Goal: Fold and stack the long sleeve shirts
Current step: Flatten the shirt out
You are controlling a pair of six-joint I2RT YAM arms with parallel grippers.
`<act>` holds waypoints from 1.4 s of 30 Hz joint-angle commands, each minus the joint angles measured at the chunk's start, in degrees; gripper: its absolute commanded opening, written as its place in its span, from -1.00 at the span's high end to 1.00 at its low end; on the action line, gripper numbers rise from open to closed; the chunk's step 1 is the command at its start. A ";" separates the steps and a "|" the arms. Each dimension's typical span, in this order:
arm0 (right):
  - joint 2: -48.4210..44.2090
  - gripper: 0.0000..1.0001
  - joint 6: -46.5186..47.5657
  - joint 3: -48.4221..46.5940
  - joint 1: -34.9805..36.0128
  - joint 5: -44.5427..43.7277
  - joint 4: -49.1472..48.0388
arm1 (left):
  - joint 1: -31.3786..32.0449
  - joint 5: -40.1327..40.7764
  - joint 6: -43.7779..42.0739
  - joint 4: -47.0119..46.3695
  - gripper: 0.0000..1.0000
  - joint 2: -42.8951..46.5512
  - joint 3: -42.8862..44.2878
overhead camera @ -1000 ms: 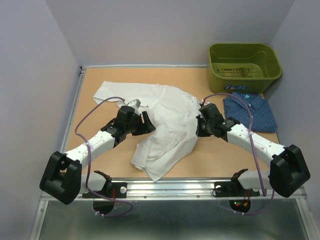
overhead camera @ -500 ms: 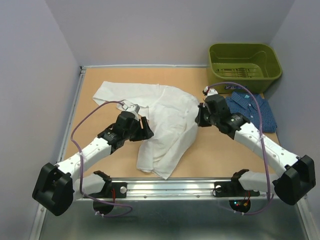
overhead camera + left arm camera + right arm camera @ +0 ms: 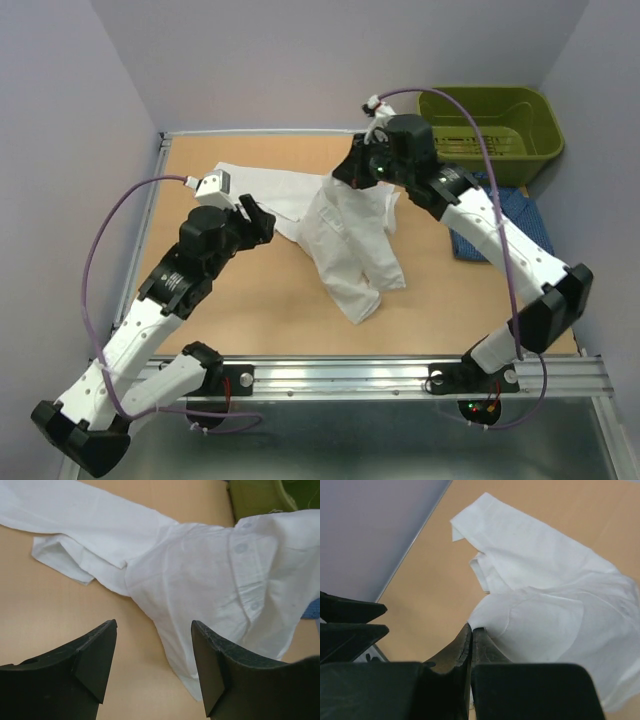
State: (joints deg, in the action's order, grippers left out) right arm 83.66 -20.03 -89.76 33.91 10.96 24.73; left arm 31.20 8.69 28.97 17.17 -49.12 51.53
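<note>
The white long sleeve shirt (image 3: 350,235) hangs from my right gripper (image 3: 352,175), which is raised over the middle back of the table. Its jaws are shut on a fold of the shirt (image 3: 545,595), pinched at the fingertips (image 3: 471,630). One sleeve (image 3: 255,183) still trails on the table to the left. My left gripper (image 3: 262,224) hovers open to the left of the hanging cloth, with bare table and the shirt's edge in view between its fingers (image 3: 152,665). The blue shirt (image 3: 527,222) lies flat at the right, partly behind the right arm.
An olive-green bin (image 3: 490,122) stands at the back right corner, its wall also showing in the left wrist view (image 3: 250,497). Grey walls close in the left, back and right. A metal rail (image 3: 340,375) runs along the near edge.
My right gripper has risen and moved toward the back, lifting part of the white shirt off the table. The left arm has lifted and drawn back left, still open.
</note>
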 commanded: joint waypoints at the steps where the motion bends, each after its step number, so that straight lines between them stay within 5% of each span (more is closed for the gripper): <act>1: 8.96 0.99 -2.81 -7.61 5.98 5.13 -2.49 | -0.26 4.32 -2.87 4.89 -0.45 4.47 1.82; 4: 20.89 0.80 -4.57 -13.24 10.73 5.29 -2.32 | -0.26 4.40 -1.64 5.07 -0.44 8.33 0.95; 8: 26.29 -0.16 -3.88 -15.62 15.04 6.09 -1.88 | -0.35 5.55 -0.94 5.94 -0.45 11.58 0.33; 13: 22.00 -0.55 0.06 -11.07 15.57 -4.43 -1.27 | -0.26 0.56 -1.37 6.12 -0.45 12.04 -2.13; 16: 16.30 -0.61 1.66 -5.45 13.48 -14.43 -0.91 | -0.26 -6.89 -0.67 3.76 -0.45 9.85 -3.62; 21: 9.16 -0.63 0.34 6.49 3.55 -15.98 -0.82 | 1.57 -15.45 1.26 -1.69 -0.45 1.50 -4.07; 25: 5.73 -0.60 0.08 15.02 -7.08 -11.42 -1.44 | 10.60 -10.20 1.79 -3.90 -0.44 -7.88 0.04; 32: 7.74 -0.58 2.63 22.60 -9.39 -1.21 -9.86 | 23.27 -2.45 1.00 -5.92 -0.45 -21.51 6.21; 42: 18.72 -0.58 9.39 24.72 -9.57 9.94 -22.26 | 26.98 2.91 11.27 -7.76 -0.50 -33.40 7.63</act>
State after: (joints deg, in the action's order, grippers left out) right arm 99.70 -14.68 -65.73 24.18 14.83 10.61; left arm 58.06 7.64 35.16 11.27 -81.12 58.11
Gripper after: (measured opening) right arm 0.795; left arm 0.736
